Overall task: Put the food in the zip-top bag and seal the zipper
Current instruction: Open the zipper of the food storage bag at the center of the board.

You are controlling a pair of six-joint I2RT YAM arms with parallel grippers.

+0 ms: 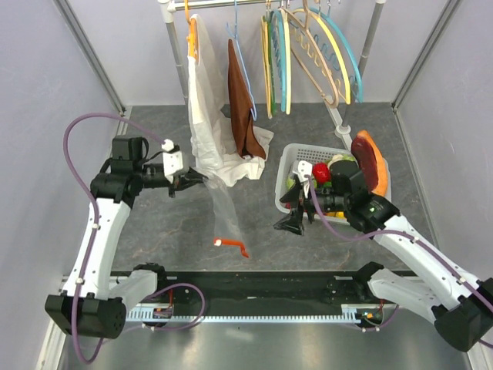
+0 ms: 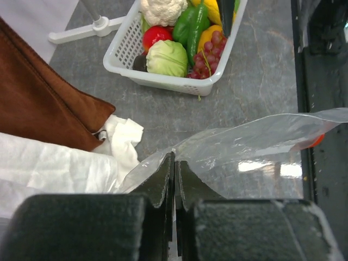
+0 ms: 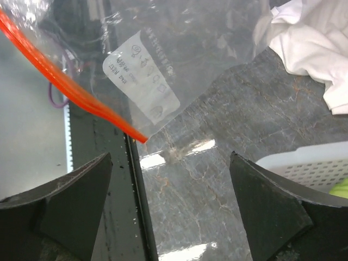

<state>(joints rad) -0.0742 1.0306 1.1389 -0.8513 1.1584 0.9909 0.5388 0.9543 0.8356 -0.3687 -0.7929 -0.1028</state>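
The clear zip-top bag (image 1: 222, 212) hangs from my left gripper (image 1: 194, 180), which is shut on its closed end. The bag's mouth points down, and its orange-red zipper (image 1: 235, 246) hangs above the table. In the left wrist view the jaws (image 2: 175, 159) pinch the bag's edge (image 2: 255, 142). The food lies in the white basket (image 1: 296, 148): a red round one (image 2: 155, 36), a green cabbage (image 2: 167, 57), a green pepper (image 2: 190, 23), grapes and yellow pieces. My right gripper (image 1: 291, 213) is open and empty, between basket and bag. Its wrist view shows the bag (image 3: 163, 49) and zipper (image 3: 70, 89) ahead.
A white garment (image 1: 206, 116) and a brown one (image 1: 243, 108) hang from a rack at the back, with several coloured hangers (image 1: 308, 54). The white garment's hem lies on the table by the bag. A black rail (image 1: 254, 283) runs along the near edge.
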